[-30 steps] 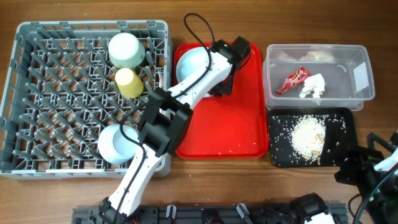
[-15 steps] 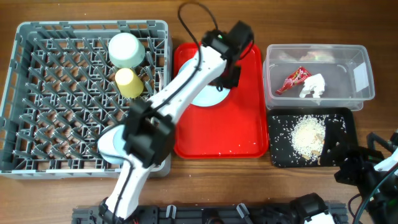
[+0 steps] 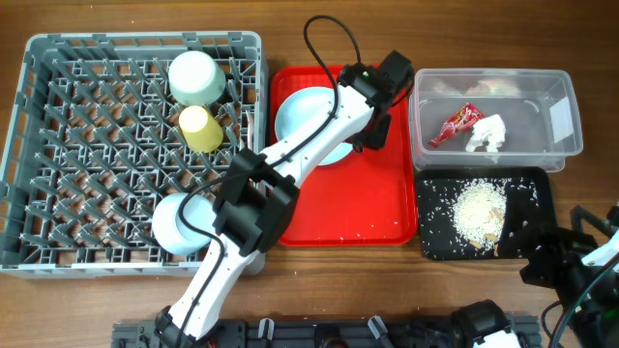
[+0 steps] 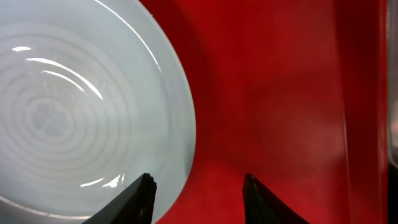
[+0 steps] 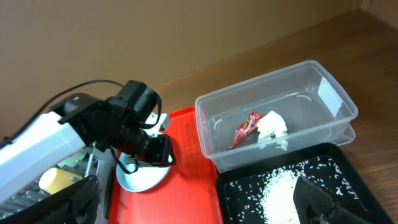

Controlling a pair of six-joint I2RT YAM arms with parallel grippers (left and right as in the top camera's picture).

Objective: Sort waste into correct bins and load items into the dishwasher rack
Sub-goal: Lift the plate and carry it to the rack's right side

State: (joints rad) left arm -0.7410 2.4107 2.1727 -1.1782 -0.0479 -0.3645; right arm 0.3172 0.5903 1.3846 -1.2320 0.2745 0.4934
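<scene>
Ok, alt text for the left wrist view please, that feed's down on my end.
Close-up of a light blue plate lying on the red tray, its edge between the open black fingers: one tip over the plate, the other over bare tray.

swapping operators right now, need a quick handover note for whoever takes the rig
Left gripper: open, one finger on either side of the light blue plate rim, nothing gripped. The plate lies on the red tray.
Right gripper: open, empty, by the black tray.
Done: red wrapper and tissue are in the clear tub; rice is on the black tray; pale bowl, yellow cup and another pale round dish are in the rack.
Left: grip the plate and load it into the rack. Spoon and fork are not in view.
</scene>
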